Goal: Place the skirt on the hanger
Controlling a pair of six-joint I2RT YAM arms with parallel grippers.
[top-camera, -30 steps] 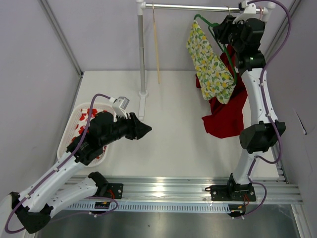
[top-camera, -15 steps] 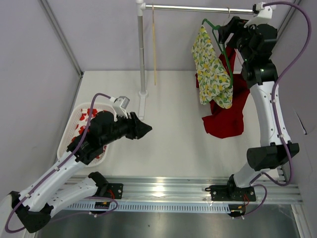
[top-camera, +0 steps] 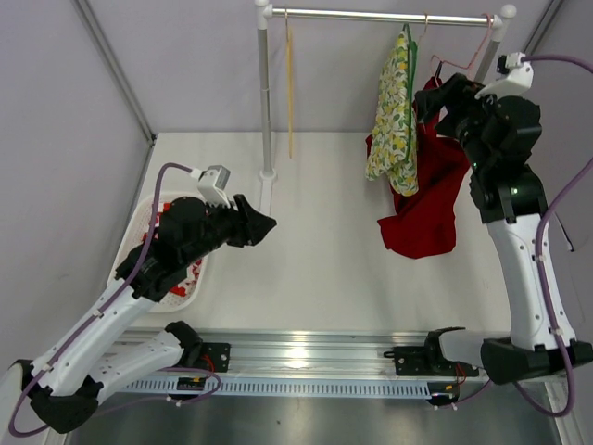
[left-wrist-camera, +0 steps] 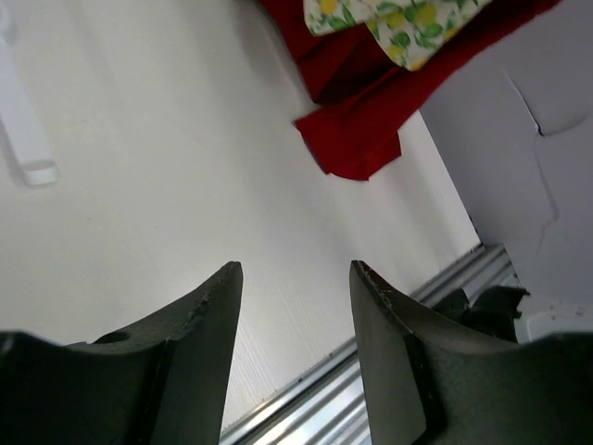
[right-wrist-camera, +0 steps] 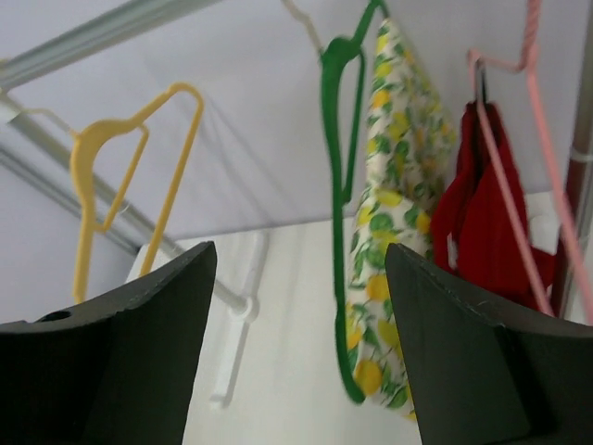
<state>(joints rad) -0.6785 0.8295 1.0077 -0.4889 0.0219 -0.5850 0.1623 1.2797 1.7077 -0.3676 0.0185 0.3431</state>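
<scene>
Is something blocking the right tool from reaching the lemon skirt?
No, nothing visible does. The open right tool faces the lemon skirt on its green hanger with only air between. The red cloth hangs beside it, not in front.

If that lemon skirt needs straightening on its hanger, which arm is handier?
Probably right: the right gripper is open close to the skirt on the green hanger; the left gripper hangs far off near the basket.
</scene>
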